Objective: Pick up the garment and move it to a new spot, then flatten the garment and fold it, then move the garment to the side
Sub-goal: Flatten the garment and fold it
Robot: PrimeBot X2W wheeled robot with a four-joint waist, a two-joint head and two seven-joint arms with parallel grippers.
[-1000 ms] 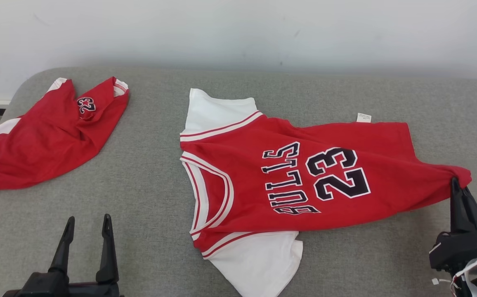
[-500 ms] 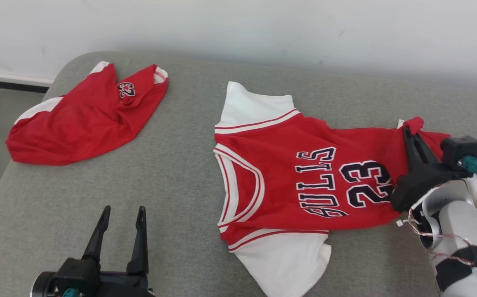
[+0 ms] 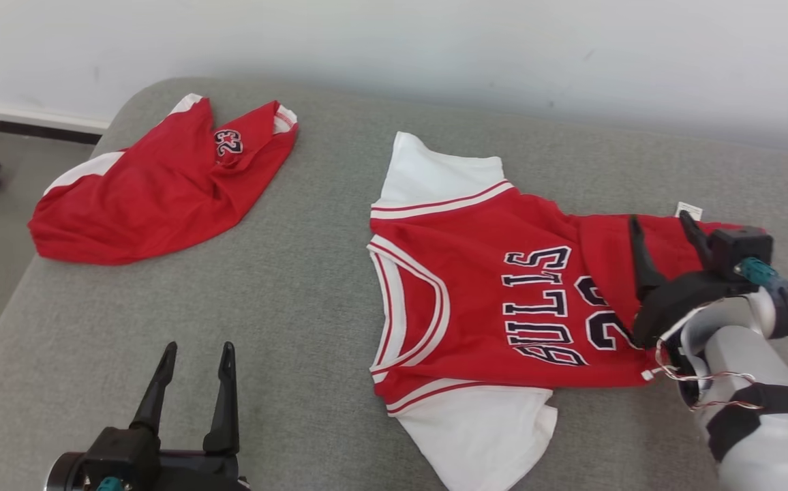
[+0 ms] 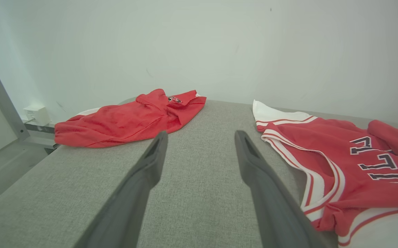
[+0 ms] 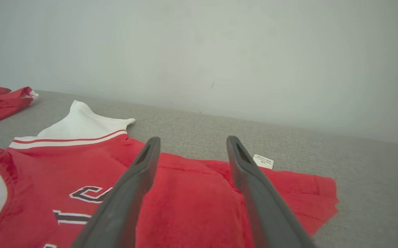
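**Both grippers spread, jersey lying on the cushion**

My right gripper (image 3: pixel 658 218) stands with its two fingers wide apart and nothing pinched between them. It is over the bottom end of the jersey (image 3: pixel 503 293), and I cannot tell whether the fingertips touch the cloth.

The jersey is red with white sleeves and lies front up on the grey cushion (image 3: pixel 298 273), to my right of centre. Its neck opening points towards my left. The bottom end is doubled back over the front and covers part of the number beside the lettering. A small white label (image 3: pixel 688 209) sticks out at the far edge of that fold, just beside my right fingers.

My left gripper (image 3: pixel 200 348) is also spread and holds nothing. It sits above bare cushion, well apart from the jersey.

A second red garment (image 3: pixel 162 184) lies crumpled near the far left corner of the cushion, close to the pale wall (image 3: pixel 435 48).
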